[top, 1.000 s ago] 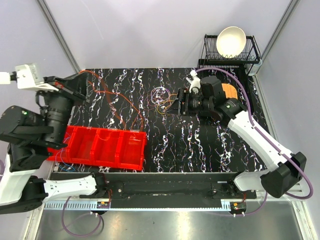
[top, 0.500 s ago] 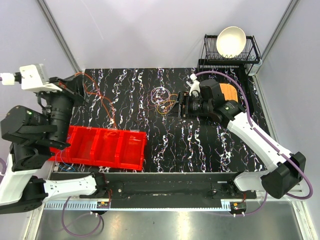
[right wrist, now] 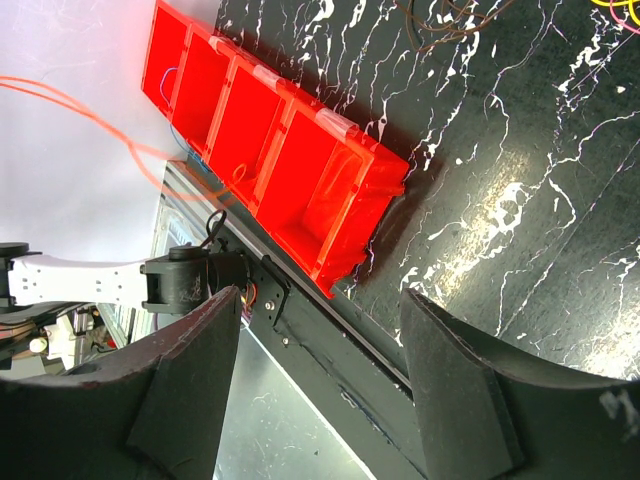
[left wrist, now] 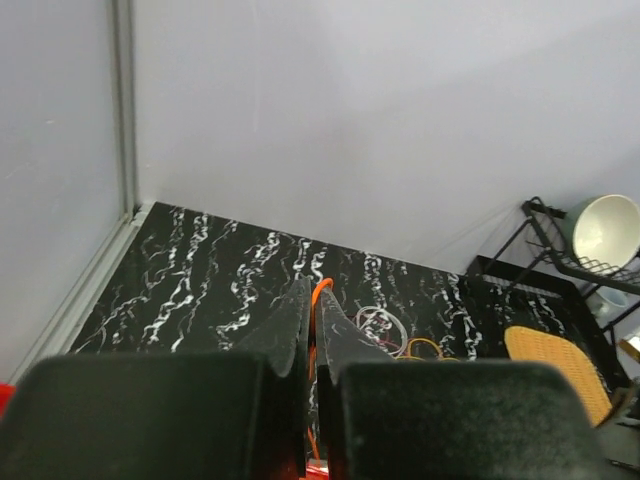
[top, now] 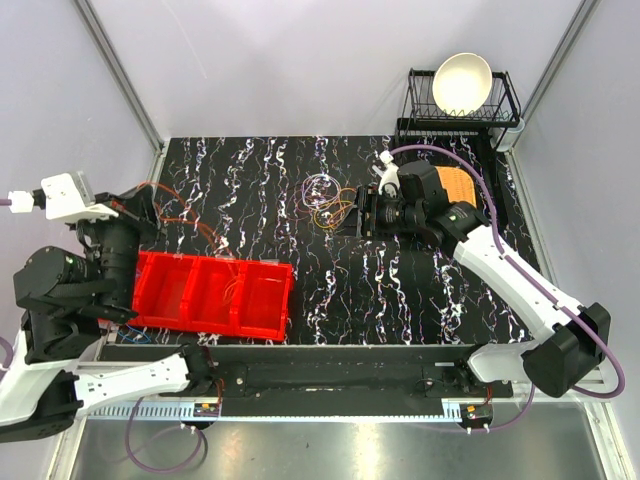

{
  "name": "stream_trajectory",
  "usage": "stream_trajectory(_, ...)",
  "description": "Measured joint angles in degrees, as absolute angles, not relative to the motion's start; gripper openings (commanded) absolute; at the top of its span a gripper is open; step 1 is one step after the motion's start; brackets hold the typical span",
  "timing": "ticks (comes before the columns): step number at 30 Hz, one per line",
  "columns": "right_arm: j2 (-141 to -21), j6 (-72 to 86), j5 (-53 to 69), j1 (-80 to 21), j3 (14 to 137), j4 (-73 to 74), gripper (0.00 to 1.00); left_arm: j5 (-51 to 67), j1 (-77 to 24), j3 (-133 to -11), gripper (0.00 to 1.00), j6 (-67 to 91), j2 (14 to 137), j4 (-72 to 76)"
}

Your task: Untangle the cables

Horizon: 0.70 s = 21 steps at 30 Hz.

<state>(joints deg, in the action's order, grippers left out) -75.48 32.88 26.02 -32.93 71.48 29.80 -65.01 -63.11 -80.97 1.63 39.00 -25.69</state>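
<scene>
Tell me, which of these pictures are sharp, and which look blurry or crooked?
Top external view: sharp, evenly lit, though the thin cables nearly vanish against the marbled table. Left wrist view: the left tool looms dark and soft. Right wrist view: tilted, so the red bin runs diagonally.

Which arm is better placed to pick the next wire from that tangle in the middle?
Right. The right gripper is open beside the tangle; the left gripper is shut on an orange cable, over by the red bin.

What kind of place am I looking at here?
Probably a robotics lab test cell: left arm and right arm bolted to a marbled table, plain enclosure walls, a red bin and dish rack.
</scene>
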Motion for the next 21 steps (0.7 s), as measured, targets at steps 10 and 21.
stream_trajectory(10,-75.6,33.0,26.1,-32.9,71.2,29.7,0.69,-71.2,-63.1,-75.9,0.00,0.8,37.4,-25.3)
stream_trajectory(21,-75.9,33.3,26.2,-32.9,70.3,29.4,0.69,-68.9,-53.5,-72.8,0.00,22.1,47.2,-45.7)
